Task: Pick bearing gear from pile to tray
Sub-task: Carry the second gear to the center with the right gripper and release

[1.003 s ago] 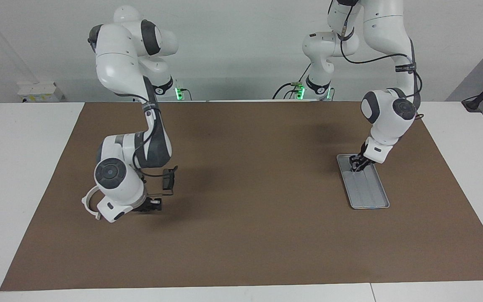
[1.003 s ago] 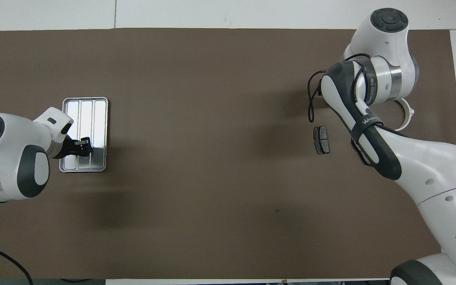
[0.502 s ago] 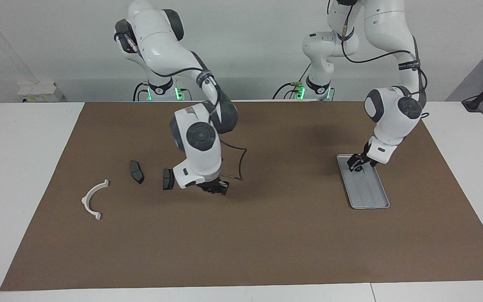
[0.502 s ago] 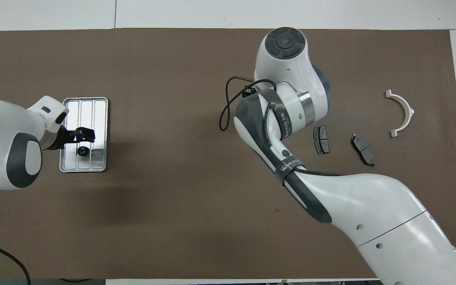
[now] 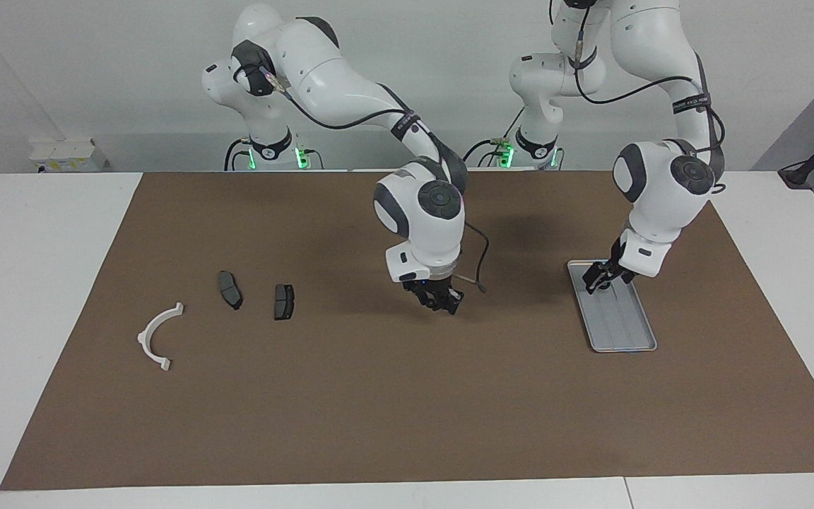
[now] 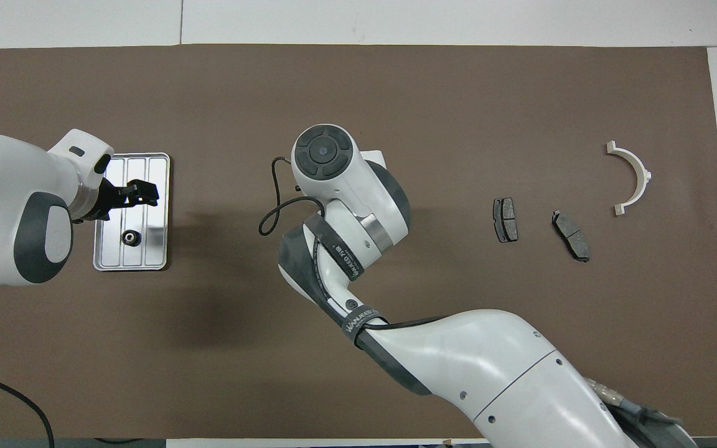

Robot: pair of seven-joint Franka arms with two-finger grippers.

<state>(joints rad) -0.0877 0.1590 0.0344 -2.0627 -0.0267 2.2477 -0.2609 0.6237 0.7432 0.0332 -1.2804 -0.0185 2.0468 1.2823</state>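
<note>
The flat rectangular silver-grey metal tray (image 5: 612, 312) (image 6: 158, 186) lies on the brown mat (image 5: 407, 396) (image 6: 358, 93) toward the left arm's end of the surface. A small black round bearing gear (image 6: 129, 238) rests inside the tray, in the part nearer to the robots; only the overhead view shows it. The left gripper (image 5: 602, 275) (image 6: 139, 193) hangs over the tray; its jaws stand apart and hold nothing.

The right gripper (image 5: 441, 297) hangs over bare mat near the middle of the surface, between the tray and the remaining parts. The state of its jaws cannot be determined. In the overhead view the right arm covers this gripper.

The remaining parts lie toward the right arm's end, well apart from the tray: two dark grey brake-pad-shaped plates (image 5: 284, 301) (image 6: 505, 219) and (image 5: 229, 289) (image 6: 571, 234), side by side but not touching. A white half-ring bracket (image 5: 158, 336) (image 6: 631, 177) lies farther from the robots.
</note>
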